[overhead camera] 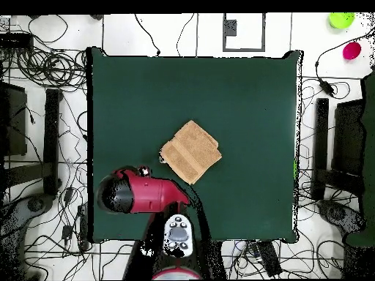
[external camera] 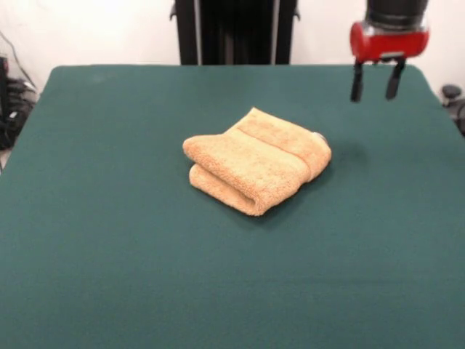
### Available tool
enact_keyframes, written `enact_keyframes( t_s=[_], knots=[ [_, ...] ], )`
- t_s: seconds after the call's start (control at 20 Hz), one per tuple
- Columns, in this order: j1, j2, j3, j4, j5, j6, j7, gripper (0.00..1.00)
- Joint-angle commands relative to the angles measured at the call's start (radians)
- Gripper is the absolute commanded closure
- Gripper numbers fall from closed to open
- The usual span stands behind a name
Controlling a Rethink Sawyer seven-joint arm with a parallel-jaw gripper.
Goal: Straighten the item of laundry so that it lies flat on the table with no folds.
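The gripper (external camera: 375, 83) is hanging above the table's far corner with its two black fingers (external camera: 357, 81) parted and nothing between them, well apart from the towel (external camera: 256, 159); the towel is lying folded over into a thick bundle near the middle of the table (external camera: 109, 240), its rounded fold facing the camera in the front view. It is looking soft, light and limp, likely sagging when lifted; a top-layer edge or corner near the woven band (external camera: 272, 144) is probably offering the best pinch for peeling it open.
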Motion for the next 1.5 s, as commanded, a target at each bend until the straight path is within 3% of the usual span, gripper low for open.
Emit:
enact_keyframes(
  t_s=[0.05,0.55,0.75,0.95,1.5],
  knots=[
    [-0.088,0.087,0.074,-0.022,0.010,-0.125,0.196,0.00],
    [-0.239,0.101,0.158,0.053,-0.086,-0.213,0.154,0.00],
    [-0.253,0.117,0.163,0.070,-0.106,-0.245,0.173,0.00],
    [-0.237,0.102,0.138,0.063,-0.121,-0.205,0.153,0.00],
    [-0.343,0.141,0.234,-0.001,-0.248,-0.111,0.028,0.00]
  ],
)
